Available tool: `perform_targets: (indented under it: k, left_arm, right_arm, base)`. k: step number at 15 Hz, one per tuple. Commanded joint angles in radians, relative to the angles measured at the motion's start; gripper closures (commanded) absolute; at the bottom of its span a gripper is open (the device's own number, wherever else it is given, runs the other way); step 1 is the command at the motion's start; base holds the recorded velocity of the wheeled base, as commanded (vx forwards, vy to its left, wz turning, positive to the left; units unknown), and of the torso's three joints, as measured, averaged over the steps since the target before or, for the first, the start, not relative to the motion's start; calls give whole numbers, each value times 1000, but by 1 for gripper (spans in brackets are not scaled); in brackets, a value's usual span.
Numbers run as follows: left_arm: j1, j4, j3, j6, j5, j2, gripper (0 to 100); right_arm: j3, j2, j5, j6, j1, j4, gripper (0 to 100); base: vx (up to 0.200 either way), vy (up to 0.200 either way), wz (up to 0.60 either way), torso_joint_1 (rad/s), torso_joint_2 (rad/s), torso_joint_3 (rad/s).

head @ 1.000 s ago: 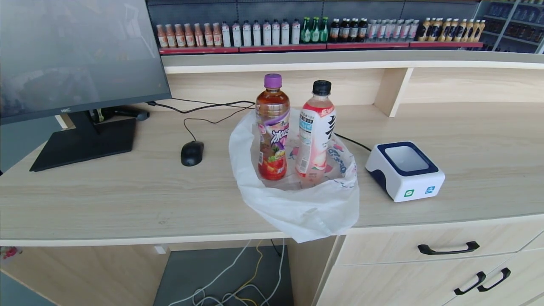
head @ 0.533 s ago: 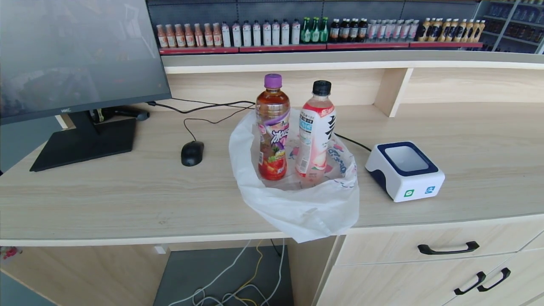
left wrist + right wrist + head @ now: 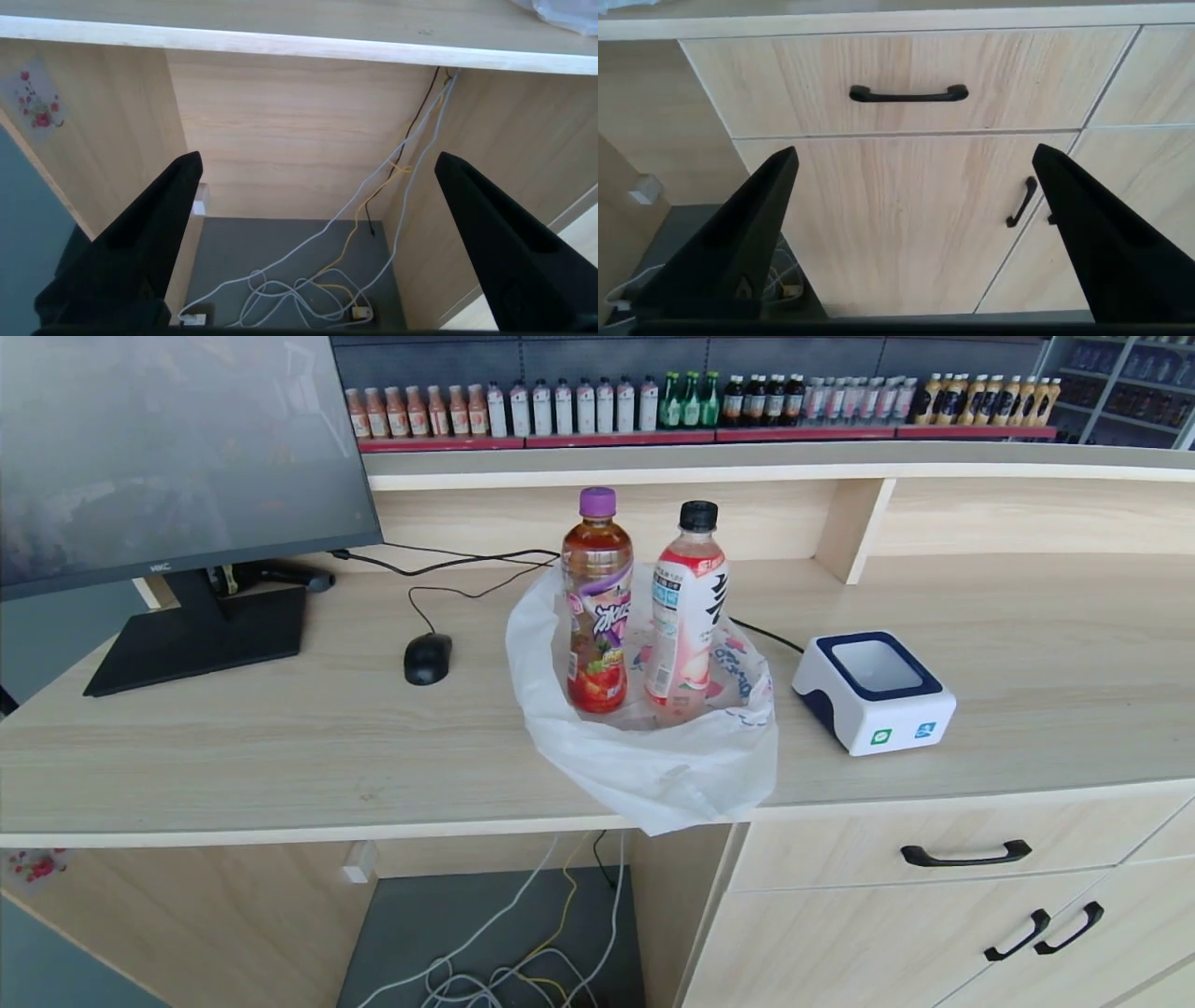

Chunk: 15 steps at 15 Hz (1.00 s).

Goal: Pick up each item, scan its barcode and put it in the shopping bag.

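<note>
Head view: a thin, crinkled white plastic shopping bag (image 3: 653,761) sits slumped open on the pale wood-grain tabletop (image 3: 233,747), its front fold drooping over the tabletop's edge. Inside the bag two slim cylindrical plastic bottles stand upright just beside each other, long axes vertical and caps pointing up. The purple-capped bottle (image 3: 597,607) of amber drink is on the bag's left side and the black-capped bottle (image 3: 686,607) of pale pink drink on its right, both with glossy printed labels. Near the bag, to its right, sits the barcode scanner (image 3: 873,695), a boxy white block with rounded corners and a dark blue frame around its upward-facing window. Left of the bag lies a smooth black oval mouse (image 3: 428,658). Below the bag's level, the left tool (image 3: 318,243) hangs before loose cables (image 3: 308,280), its dark tapered fingers (image 3: 140,243) spread wide. The right tool (image 3: 910,243), likewise spread wide, faces a drawer front with a black bar handle (image 3: 909,93).
</note>
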Motion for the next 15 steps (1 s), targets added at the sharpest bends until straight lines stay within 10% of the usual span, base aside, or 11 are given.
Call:
perform_targets:
  k: [1, 15]
  left_arm:
    - [0, 0, 0, 0, 1, 0, 0]
    - [0, 0, 0, 0, 0, 0, 0]
  right_arm:
    - [4, 1, -1, 4, -1, 0, 0]
    - [4, 1, 1, 4, 0, 0, 0]
  base:
    - [-200, 0, 0, -17, -7, 7]
    - [0, -143, 0, 3, 3, 2]
